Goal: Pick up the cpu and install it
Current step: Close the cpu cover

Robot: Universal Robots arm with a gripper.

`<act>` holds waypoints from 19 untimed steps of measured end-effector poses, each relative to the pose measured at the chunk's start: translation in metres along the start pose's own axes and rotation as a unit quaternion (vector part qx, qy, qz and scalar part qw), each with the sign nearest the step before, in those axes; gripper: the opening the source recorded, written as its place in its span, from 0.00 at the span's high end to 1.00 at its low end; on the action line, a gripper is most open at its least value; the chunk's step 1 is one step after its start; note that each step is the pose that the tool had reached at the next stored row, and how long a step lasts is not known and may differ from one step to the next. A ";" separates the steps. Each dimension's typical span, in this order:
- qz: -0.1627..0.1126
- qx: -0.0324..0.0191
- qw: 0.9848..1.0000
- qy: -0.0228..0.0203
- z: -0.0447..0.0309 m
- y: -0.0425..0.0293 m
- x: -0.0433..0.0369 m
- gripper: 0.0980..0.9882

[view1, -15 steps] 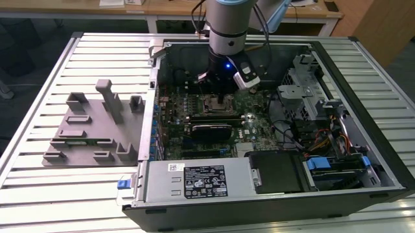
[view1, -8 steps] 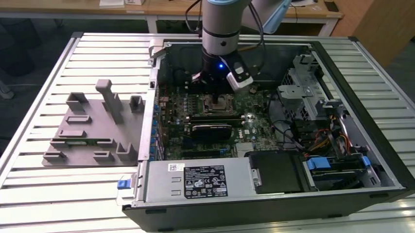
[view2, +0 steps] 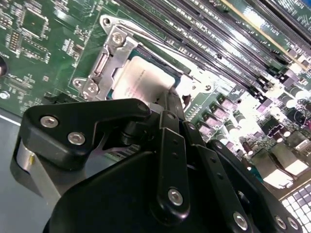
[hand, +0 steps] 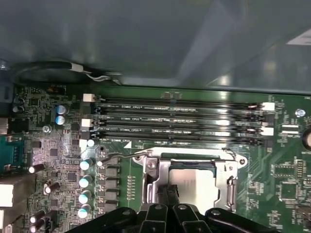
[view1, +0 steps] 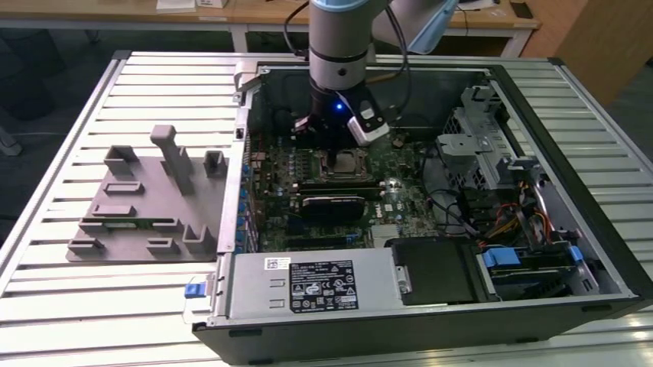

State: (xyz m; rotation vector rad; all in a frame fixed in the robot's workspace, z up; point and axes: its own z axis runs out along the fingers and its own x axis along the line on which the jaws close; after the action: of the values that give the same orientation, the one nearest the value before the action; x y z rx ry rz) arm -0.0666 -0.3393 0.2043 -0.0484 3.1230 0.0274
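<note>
The cpu, a flat square chip with a silvery top, lies flat inside the metal-framed socket on the green motherboard. The first wrist view also has the cpu within the socket frame, which stands open around it. My gripper hangs just over the chip's near edge, its black fingers drawn together with nothing between them. In the exterior view the gripper reaches down into the open computer case beside the cpu.
Several memory slots run next to the socket. A black rectangular block lies just in front of it, with the power supply and drive cage nearby. A grey fixture stands on the slatted table at the exterior view's left.
</note>
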 end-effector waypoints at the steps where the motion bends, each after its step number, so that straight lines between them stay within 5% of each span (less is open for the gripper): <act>1: 0.000 0.000 1.000 0.000 0.0005 0.0000 0.0010 0.99; 19: 0.000 0.000 1.000 0.000 0.0048 0.0002 0.0084 0.99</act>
State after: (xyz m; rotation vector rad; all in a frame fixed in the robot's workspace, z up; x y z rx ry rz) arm -0.0749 -0.3393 0.1993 -0.0484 3.1229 0.0276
